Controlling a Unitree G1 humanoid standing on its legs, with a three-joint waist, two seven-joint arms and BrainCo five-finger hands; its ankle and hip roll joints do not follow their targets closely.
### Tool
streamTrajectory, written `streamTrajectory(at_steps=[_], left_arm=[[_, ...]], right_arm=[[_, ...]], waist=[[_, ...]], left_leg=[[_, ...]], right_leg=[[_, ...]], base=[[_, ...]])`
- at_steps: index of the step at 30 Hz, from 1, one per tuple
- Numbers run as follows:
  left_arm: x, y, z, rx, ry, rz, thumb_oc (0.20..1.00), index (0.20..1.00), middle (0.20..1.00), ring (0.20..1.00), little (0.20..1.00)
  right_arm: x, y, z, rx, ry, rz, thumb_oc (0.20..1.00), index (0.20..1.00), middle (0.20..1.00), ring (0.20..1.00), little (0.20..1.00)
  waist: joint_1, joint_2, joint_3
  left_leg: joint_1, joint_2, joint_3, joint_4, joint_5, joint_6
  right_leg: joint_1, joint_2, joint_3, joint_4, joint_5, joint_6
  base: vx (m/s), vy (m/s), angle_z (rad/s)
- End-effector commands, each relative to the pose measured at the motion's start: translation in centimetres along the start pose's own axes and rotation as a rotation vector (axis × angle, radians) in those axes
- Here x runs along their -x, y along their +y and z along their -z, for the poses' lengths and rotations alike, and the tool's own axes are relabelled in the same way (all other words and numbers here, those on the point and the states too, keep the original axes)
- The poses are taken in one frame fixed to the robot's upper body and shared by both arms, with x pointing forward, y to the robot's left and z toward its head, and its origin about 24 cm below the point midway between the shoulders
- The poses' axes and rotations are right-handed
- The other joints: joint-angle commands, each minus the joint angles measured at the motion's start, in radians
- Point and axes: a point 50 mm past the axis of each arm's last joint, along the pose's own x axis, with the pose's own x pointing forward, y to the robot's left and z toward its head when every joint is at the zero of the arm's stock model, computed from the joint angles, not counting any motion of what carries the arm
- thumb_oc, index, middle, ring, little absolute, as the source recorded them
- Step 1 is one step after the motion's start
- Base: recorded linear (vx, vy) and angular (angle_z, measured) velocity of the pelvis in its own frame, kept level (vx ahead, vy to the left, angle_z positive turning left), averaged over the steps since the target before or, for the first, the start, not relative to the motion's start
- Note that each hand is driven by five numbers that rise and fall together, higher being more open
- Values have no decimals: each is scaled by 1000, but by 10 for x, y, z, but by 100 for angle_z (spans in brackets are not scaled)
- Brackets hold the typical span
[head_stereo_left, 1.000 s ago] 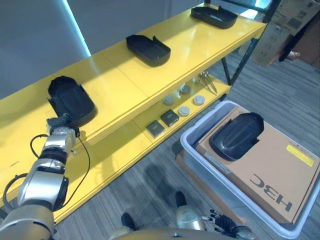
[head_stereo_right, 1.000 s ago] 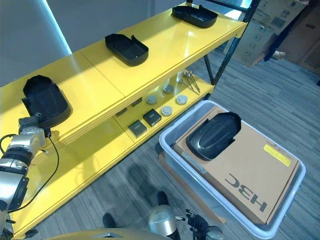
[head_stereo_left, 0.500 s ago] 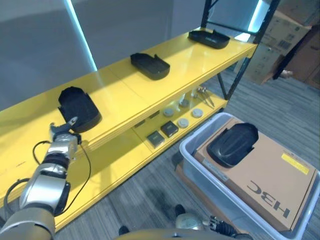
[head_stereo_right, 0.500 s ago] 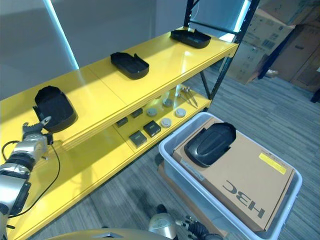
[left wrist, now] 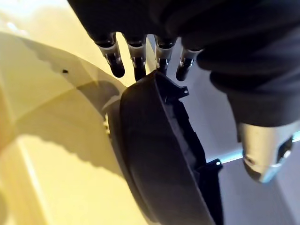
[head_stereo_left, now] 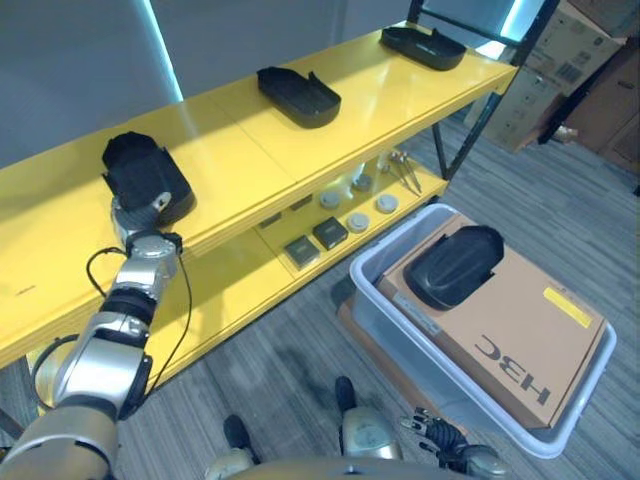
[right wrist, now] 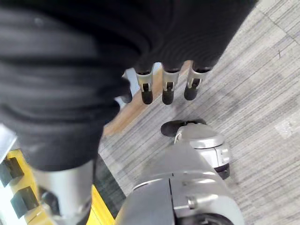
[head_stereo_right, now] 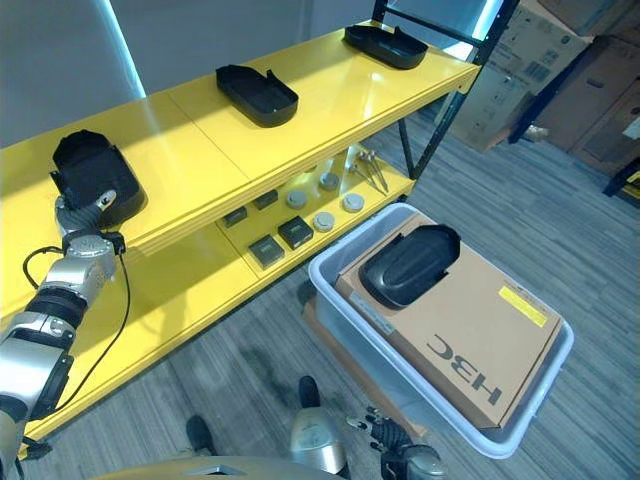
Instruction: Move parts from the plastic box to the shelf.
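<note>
Left wrist view: our left hand (left wrist: pixel 140 56) hangs open, fingertips just beside a black part (head_stereo_left: pixel 143 177) on the yellow shelf's (head_stereo_left: pixel 250 150) left end. Another part (head_stereo_left: pixel 452 267) lies in the plastic box (head_stereo_left: pixel 372 300). Our right hand (right wrist: pixel 164 89) is open.

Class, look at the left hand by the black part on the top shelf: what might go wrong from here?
1. The black part lies near the top shelf's front edge; a nudge from the left hand might tip it off.
2. Its open fingers sit by the part's rim, so they could snag it when withdrawing.
</note>
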Motion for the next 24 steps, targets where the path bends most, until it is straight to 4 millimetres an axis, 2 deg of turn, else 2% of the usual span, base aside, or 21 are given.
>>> streamTrajectory(at_steps=[1, 3, 4, 7, 10, 13, 14, 15, 17, 20, 21, 22, 23, 24], left_arm=[[-8, 27, -57, 94, -261, -136, 1000, 1000, 1000, 1000, 1000], [-4, 40, -83, 114, -415, -172, 1000, 1000, 1000, 1000, 1000], [-3, 42, -87, 117, -439, -178, 1000, 1000, 1000, 1000, 1000], [22, 65, -130, 171, -711, -220, 1000, 1000, 1000, 1000, 1000], [33, 74, -141, 169, -818, -162, 1000, 1000, 1000, 1000, 1000], [51, 68, -146, 159, -893, 67, 1000, 1000, 1000, 1000, 1000], [61, 58, -139, 153, -878, 242, 1000, 1000, 1000, 1000, 1000], [69, 51, -134, 147, -871, 343, 1000, 1000, 1000, 1000, 1000], [95, 30, -113, 171, -823, 613, 1000, 1000, 1000, 1000, 1000], [122, 11, -74, 242, -679, 886, 1000, 1000, 1000, 1000, 1000], [124, 10, -70, 253, -656, 921, 1000, 1000, 1000, 1000, 1000], [128, 7, -57, 287, -592, 978, 956, 956, 956, 956, 956], [132, 7, -44, 300, -552, 1027, 812, 812, 812, 812, 812], [138, 7, -28, 340, -501, 1088, 555, 555, 555, 555, 555]], right_arm=[[2, 2, -3, 27, -25, 0, 1000, 1000, 1000, 1000, 1000], [3, 1, 1, 9, -15, 9, 1000, 1000, 1000, 1000, 1000], [3, 1, 2, 9, -12, 10, 1000, 1000, 1000, 1000, 1000], [5, 3, 8, -8, -1, 15, 1000, 1000, 1000, 1000, 1000], [5, 4, 9, -15, 0, 15, 1000, 1000, 1000, 1000, 1000], [6, 5, 10, -27, -2, 18, 1000, 1000, 1000, 1000, 1000], [6, 5, 10, -32, -1, 19, 1000, 1000, 1000, 1000, 1000], [6, 5, 10, -34, -1, 21, 1000, 1000, 1000, 1000, 1000], [6, 7, 12, -35, -4, 24, 1000, 1000, 1000, 1000, 1000], [6, 9, 13, -45, -19, 32, 1000, 1000, 1000, 1000, 1000], [6, 9, 13, -45, -21, 34, 1000, 1000, 1000, 1000, 1000], [6, 9, 12, -46, -24, 37, 1000, 1000, 1000, 1000, 1000], [7, 8, 13, -48, -24, 41, 1000, 1000, 1000, 1000, 1000], [8, 6, 15, -47, -21, 46, 1000, 1000, 1000, 1000, 1000]], waist=[[23, -5, -7], [44, -2, -12], [47, -1, -12], [76, 0, -12], [90, 2, -17], [102, 2, -18], [109, 3, -16], [113, 4, -15], [124, 7, -6], [140, 11, 10], [143, 12, 12], [148, 14, 16], [152, 17, 21], [159, 21, 26]], left_leg=[[25, 0, 8, 118, -83, 21], [26, 1, -2, 105, -80, 20], [26, 2, -3, 104, -79, 20], [28, -2, -20, 95, -82, 19], [22, -2, -26, 93, -79, 18], [21, -3, -31, 91, -80, 17], [20, -4, -34, 90, -81, 17], [19, -5, -36, 90, -81, 18], [14, -7, -42, 91, -82, 20], [-2, -13, -54, 94, -80, 24], [-4, -13, -56, 95, -80, 24], [-9, -14, -57, 95, -79, 25], [-11, -15, -58, 95, -77, 26], [-13, -17, -59, 95, -76, 27]], right_leg=[[16, -48, -2, 66, -7, 34], [27, -48, -15, 58, -8, 34], [28, -48, -17, 57, -9, 34], [49, -51, -36, 43, -13, 33], [52, -52, -43, 34, -10, 32], [58, -55, -50, 28, -9, 34], [60, -55, -52, 27, -9, 36], [60, -56, -53, 27, -9, 36], [58, -57, -57, 27, -8, 38], [51, -57, -57, 26, -3, 40], [50, -58, -58, 26, -3, 40], [48, -58, -59, 24, -1, 40], [46, -59, -61, 22, 2, 40], [47, -60, -63, 18, 7, 38]], base=[[77, -37, 10], [53, -31, 17], [42, -27, 16], [35, -21, 7], [26, -9, 16], [29, -4, 10], [19, -3, 11], [10, 0, 13], [-4, 2, 3], [-46, 9, -1], [-57, 10, 1], [-52, 11, -5], [-54, 14, -5], [-35, 10, -5]])
